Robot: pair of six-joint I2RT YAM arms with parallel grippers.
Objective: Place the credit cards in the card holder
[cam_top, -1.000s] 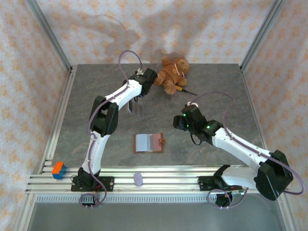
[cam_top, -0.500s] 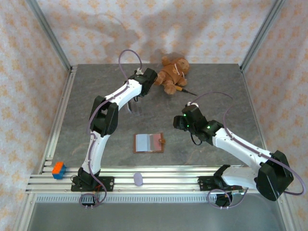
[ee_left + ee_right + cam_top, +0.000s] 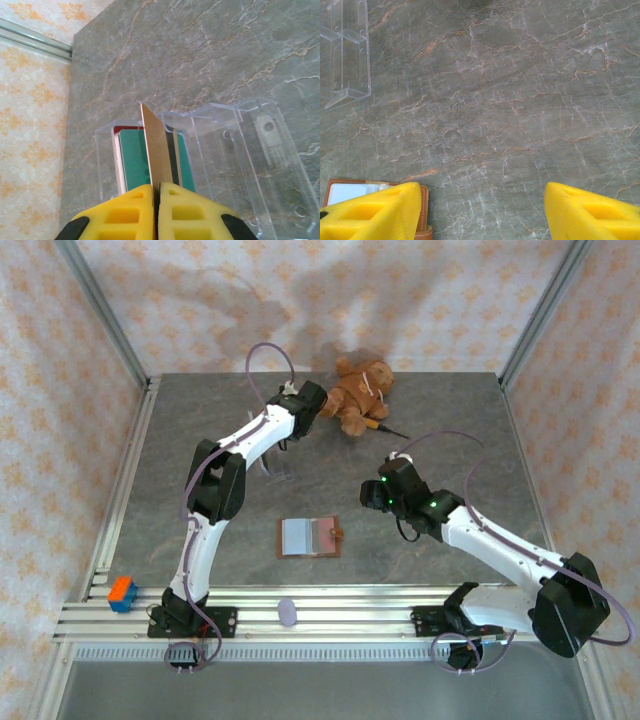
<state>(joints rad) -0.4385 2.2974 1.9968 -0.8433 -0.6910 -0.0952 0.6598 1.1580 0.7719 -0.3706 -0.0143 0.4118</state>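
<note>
- Closing over the last second, the left gripper now pinches a tan card edge-on; it seems still seated in the clear stand beside other cards.
- Holder lies open mid-table, toward the near edge from that card, long axis left to right.
- Right gripper hangs open and empty, nearer the holder.

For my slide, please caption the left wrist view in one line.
Left gripper shut on a gold card, edge-on, at a clear plastic stand holding a green card and a red card.
</note>
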